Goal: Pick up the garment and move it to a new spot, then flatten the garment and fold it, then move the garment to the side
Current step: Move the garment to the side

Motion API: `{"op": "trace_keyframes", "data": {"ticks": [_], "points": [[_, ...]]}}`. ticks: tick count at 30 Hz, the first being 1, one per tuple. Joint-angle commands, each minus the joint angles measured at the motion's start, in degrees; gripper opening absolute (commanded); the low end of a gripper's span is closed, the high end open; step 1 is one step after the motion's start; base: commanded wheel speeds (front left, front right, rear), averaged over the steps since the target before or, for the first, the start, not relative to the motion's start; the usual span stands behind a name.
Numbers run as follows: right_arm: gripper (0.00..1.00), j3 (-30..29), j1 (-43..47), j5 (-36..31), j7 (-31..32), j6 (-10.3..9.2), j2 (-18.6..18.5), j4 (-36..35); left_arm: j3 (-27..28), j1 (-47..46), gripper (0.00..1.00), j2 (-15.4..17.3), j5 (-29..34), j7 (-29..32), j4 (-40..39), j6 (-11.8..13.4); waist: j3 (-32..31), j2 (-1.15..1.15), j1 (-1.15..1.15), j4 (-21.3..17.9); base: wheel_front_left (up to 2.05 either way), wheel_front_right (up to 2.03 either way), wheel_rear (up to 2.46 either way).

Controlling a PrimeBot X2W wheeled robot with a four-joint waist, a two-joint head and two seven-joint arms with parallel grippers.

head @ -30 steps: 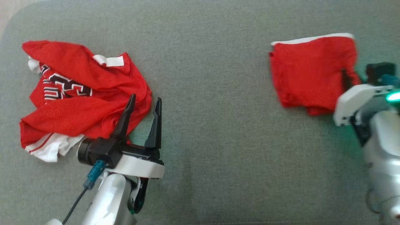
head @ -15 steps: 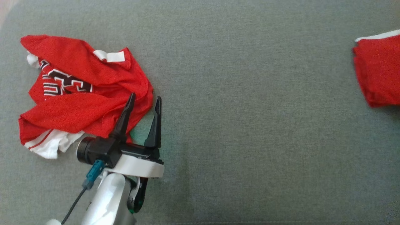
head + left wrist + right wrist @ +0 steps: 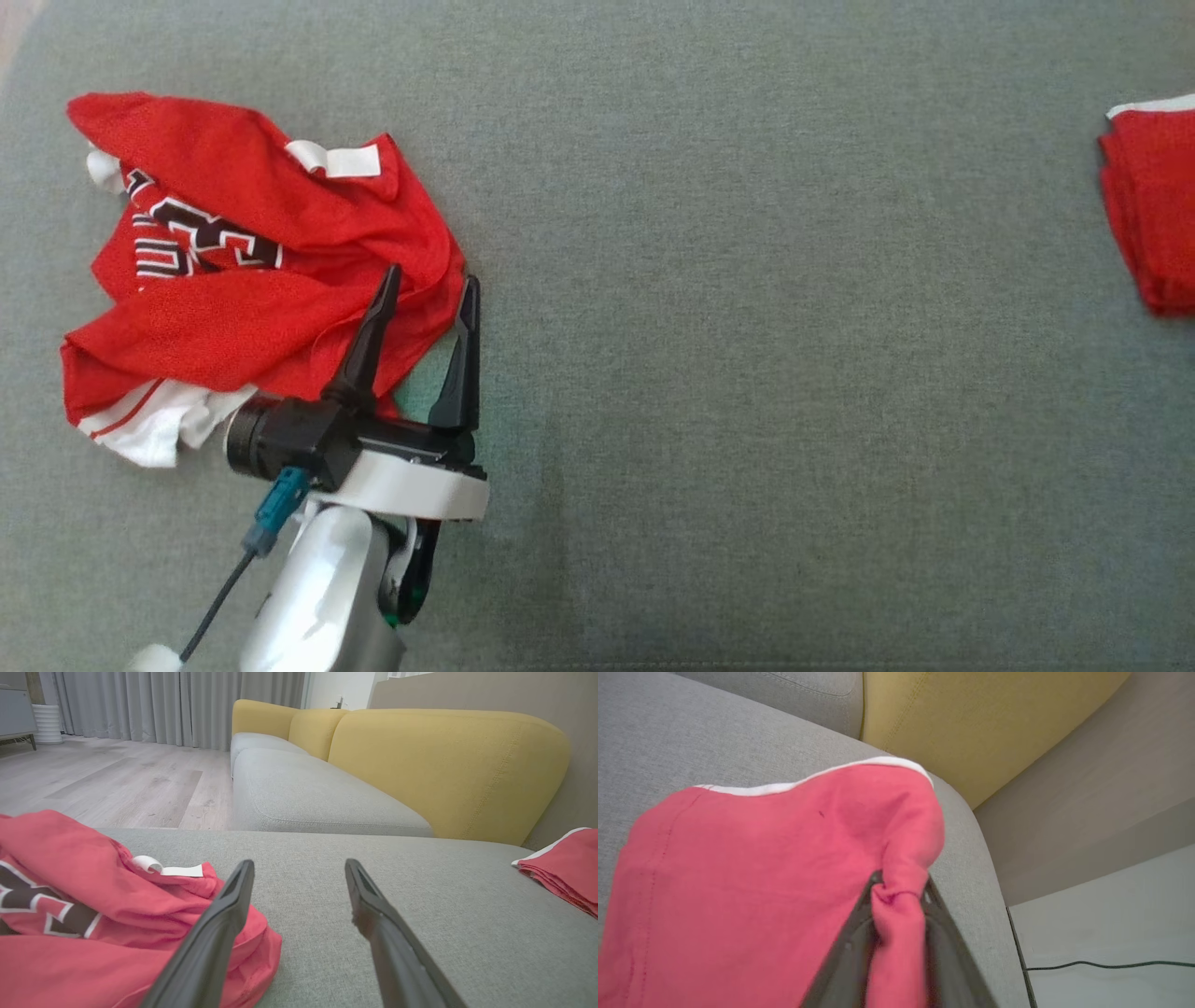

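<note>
Left gripper [image 3: 431, 276] at crumpled red garment's [image 3: 233, 308] edge

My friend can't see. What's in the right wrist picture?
A folded red garment lies on a grey cushion, with one bunched corner pinched in the right gripper. A yellow backrest stands behind the cushion.

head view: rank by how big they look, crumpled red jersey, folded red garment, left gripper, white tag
1. crumpled red jersey
2. left gripper, though it is nearer the camera
3. folded red garment, cut off by the right edge
4. white tag
</note>
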Motion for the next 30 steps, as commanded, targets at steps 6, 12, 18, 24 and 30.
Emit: {"op": "trace_keyframes", "data": {"ticks": [6, 12, 18, 24, 30], "points": [[1.00, -0.35, -2.28, 0.46, -4.25, -0.05, 2.53, -3.42, 2.58, -0.81, 1.00, 0.34, -0.04, -0.29, -1.30, 0.00, -1.98, 0.00, 0.00, -0.70, 0.00, 0.00, 0.00], [1.00, 1.61, -2.71, 2.14, -8.39, -0.05, 9.63, -8.18, 3.15, 0.50, 1.00, 0.34, -0.02, -0.29, -1.40, 0.15, -5.61, 0.00, 0.00, -1.84, 0.00, 0.00, 0.00], [1.00, 4.66, 0.18, 6.30, -11.58, -0.05, 16.70, -14.83, 4.06, 2.45, 1.00, 0.34, 0.33, -0.29, -1.78, 0.21, -9.70, 0.00, 0.00, -2.62, 0.00, 0.00, 0.00], [1.00, 5.12, 7.25, 11.17, -14.22, -0.05, 22.96, -21.65, 4.76, 4.72, 1.00, 0.34, 0.71, -0.29, -1.85, 0.08, -13.14, 0.00, 0.00, -2.68, 0.00, 0.00, 0.00], [1.00, 4.21, 17.46, 12.09, -15.86, -0.05, 29.36, -27.10, 5.80, 7.95, 1.00, 0.34, 1.28, -0.29, -2.14, -0.08, -15.46, 0.00, 0.00, -3.23, 0.00, 0.00, 0.00]]}}
